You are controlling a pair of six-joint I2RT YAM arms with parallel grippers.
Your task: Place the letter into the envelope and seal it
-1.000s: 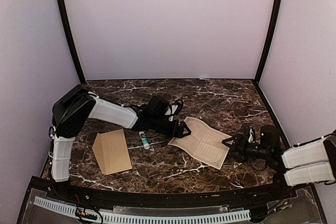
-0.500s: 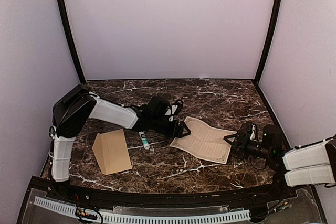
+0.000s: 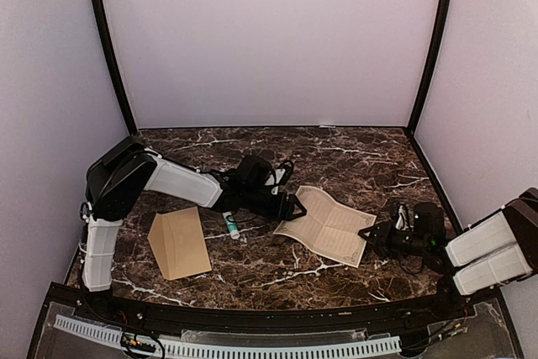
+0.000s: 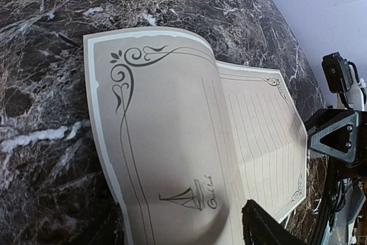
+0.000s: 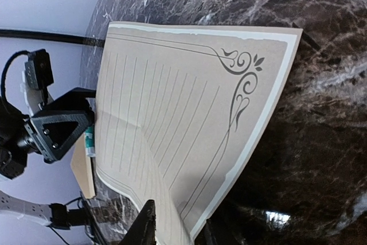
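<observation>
The cream letter [image 3: 326, 226] with its dark ornate border lies at mid table, its left half bulging upward [image 4: 172, 142]. My left gripper [image 3: 296, 206] sits at the letter's left edge, jaws wide. One finger [image 4: 261, 228] shows above the paper; the other is in view too. My right gripper [image 3: 368, 231] straddles the letter's right edge [image 5: 241, 159], which is raised off the table. Its jaws [image 5: 175, 230] stand narrow, one finger above the sheet and one below, with a gap still showing. The brown envelope [image 3: 179, 242] lies flat to the left, apart from both grippers.
A small green-and-white glue stick [image 3: 231, 226] lies between the envelope and the letter, under the left forearm. The dark marble table [image 3: 277, 271] is enclosed by pale walls on three sides.
The right jaws have narrowed markedly around the letter's right edge. The left jaws have narrowed a little. The letter has shifted slightly and its left half has humped up.
</observation>
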